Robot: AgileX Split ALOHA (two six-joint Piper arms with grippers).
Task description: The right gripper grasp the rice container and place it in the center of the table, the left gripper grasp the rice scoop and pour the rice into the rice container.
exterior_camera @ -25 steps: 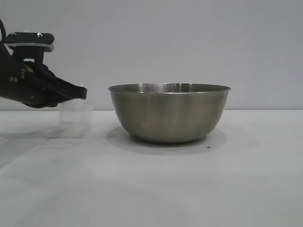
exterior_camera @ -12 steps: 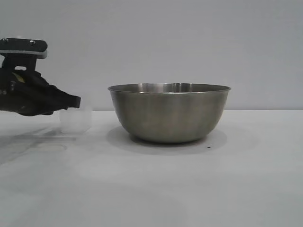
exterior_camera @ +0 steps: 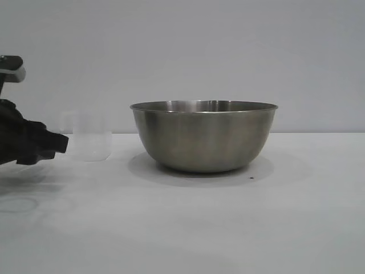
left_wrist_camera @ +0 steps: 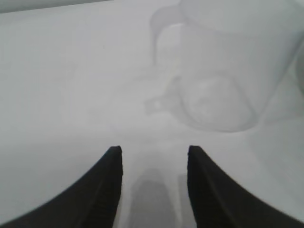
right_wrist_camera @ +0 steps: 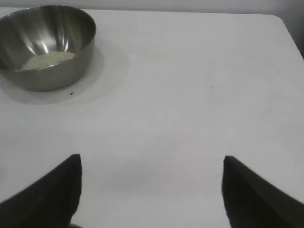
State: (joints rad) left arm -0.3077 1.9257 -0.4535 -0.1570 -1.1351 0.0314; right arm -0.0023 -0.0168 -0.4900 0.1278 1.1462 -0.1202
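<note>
This looked like a bare robot test bench in a lab, not a home kitchen. A plain matte white tabletop (exterior_camera: 228,228) ran back to a blank pale grey wall (exterior_camera: 199,45). On it stood only a brushed steel bowl (exterior_camera: 203,137) and a small translucent plastic cup, with a black robot claw (exterior_camera: 57,142) at the left.

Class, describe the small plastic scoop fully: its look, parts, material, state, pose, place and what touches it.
The rice scoop is a small translucent cup of what looks like plastic, slightly tapered, with a loop handle at its rim. It stands upright on the white table, left of the rice container and apart from it. It looks empty. Only the table touches it: the left gripper is open just short of it, holding nothing.
</note>
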